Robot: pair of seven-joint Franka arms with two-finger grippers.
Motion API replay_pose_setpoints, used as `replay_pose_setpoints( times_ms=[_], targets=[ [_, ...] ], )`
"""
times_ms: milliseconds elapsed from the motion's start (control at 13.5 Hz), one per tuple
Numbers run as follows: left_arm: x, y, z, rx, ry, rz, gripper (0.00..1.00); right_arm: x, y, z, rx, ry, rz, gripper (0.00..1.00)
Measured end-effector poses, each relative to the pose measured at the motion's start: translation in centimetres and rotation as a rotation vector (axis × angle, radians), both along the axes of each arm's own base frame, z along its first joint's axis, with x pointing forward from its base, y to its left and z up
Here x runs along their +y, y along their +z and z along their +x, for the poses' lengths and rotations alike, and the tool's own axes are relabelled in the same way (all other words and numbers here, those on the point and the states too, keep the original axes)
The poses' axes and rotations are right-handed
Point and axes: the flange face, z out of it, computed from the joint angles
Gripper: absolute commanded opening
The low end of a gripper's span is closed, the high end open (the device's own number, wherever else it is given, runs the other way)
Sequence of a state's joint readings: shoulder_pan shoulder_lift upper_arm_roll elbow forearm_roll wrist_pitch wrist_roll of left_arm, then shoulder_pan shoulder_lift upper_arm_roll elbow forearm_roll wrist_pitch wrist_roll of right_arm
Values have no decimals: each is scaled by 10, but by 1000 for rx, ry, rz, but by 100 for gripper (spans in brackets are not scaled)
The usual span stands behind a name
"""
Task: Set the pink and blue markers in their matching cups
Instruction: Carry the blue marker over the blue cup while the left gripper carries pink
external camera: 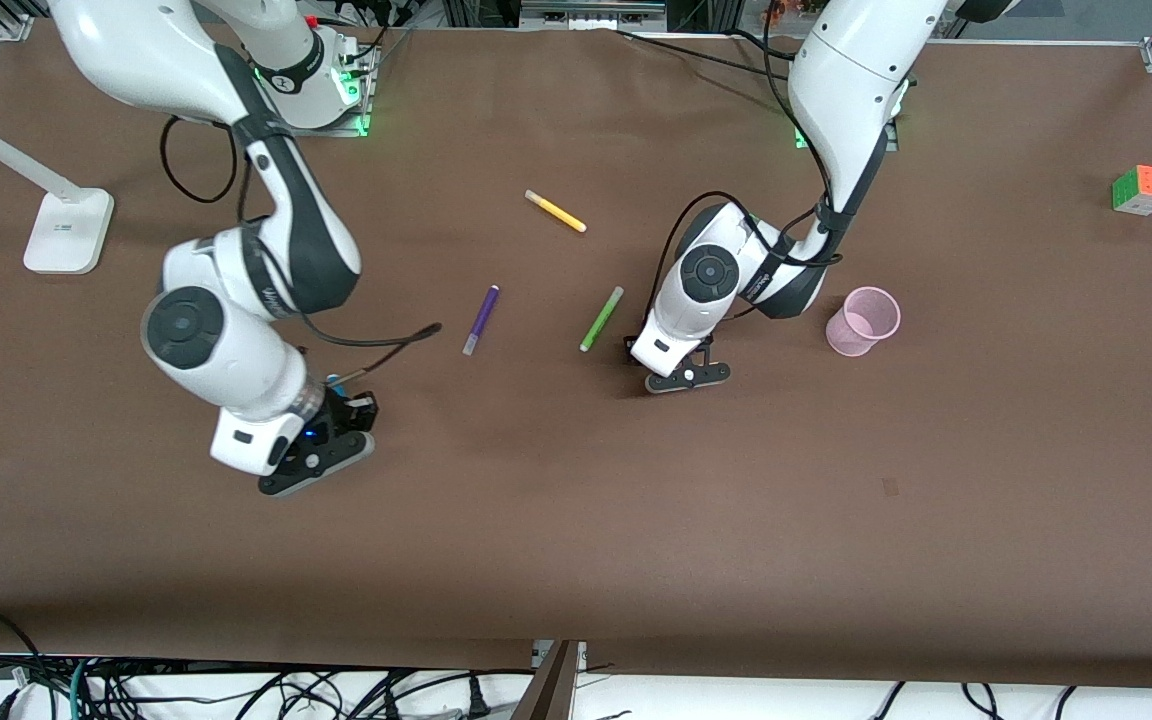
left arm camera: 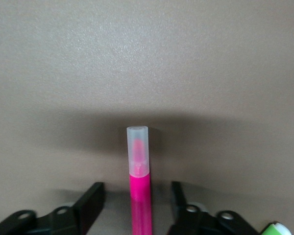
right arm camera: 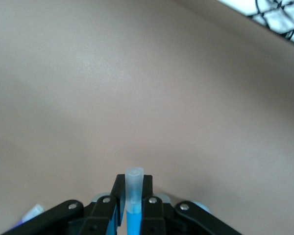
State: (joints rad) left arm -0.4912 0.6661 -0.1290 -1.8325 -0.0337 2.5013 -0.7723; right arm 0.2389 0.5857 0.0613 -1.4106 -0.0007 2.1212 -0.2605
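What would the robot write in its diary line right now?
left gripper: open around pink marker | right gripper: shut on blue marker | pink cup: empty

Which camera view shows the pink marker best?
The left wrist view: the pink marker lies between the left gripper fingers, pale cap plain. In the front view the left arm hides it. The right wrist view shows none of it.
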Motion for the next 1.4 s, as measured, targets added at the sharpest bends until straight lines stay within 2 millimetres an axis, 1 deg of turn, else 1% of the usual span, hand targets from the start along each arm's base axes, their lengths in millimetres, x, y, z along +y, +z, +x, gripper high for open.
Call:
replay_pose_setpoints(
  times_ms=[74, 148, 222, 296, 517, 591, 665, 739, 813, 887, 1034, 1182, 1330, 1404],
  targets=[
    [-1, 1, 0, -1, 14, -1, 0, -10, 9, 0, 3, 59, 4, 1],
    [-1, 3, 0, 0, 37, -1, 0, -24, 16, 0, 18, 129, 19, 1],
    [-1, 4, 0, 0, 51, -1, 0, -39, 20, 1, 33, 197, 47, 1],
    [-3, 8, 1, -6, 55, -5, 0, -59, 20, 2, 50, 265, 86, 1],
    [0, 20, 5, -20, 61, -8, 0, -133, 6, 2, 88, 434, 227, 1],
    [2, 29, 8, -19, 61, -4, 0, -153, 1, 1, 75, 479, 271, 1],
    [6, 41, 11, -15, 53, 3, 0, -167, -3, 1, 56, 518, 313, 1],
    [15, 57, 15, -6, 37, 14, 0, -174, -8, 0, 39, 551, 355, 1],
    [28, 76, 21, 8, 11, 26, 0, -176, -10, 0, 26, 574, 388, 1],
    [46, 98, 28, 21, -19, 36, 0, -175, -12, 0, 12, 592, 415, 1],
    [96, 146, 43, 39, -89, 46, 0, -176, -16, -2, -12, 632, 489, 1],
    [145, 186, 53, 42, -180, 40, 0, -187, -31, -4, -40, 675, 575, 1],
    [186, 213, 60, 24, -306, 28, 0, -204, -53, -7, -66, 717, 665, 1],
    [206, 219, 64, 15, -375, 21, 0, -210, -63, -8, -84, 734, 710, 1]
  ],
)
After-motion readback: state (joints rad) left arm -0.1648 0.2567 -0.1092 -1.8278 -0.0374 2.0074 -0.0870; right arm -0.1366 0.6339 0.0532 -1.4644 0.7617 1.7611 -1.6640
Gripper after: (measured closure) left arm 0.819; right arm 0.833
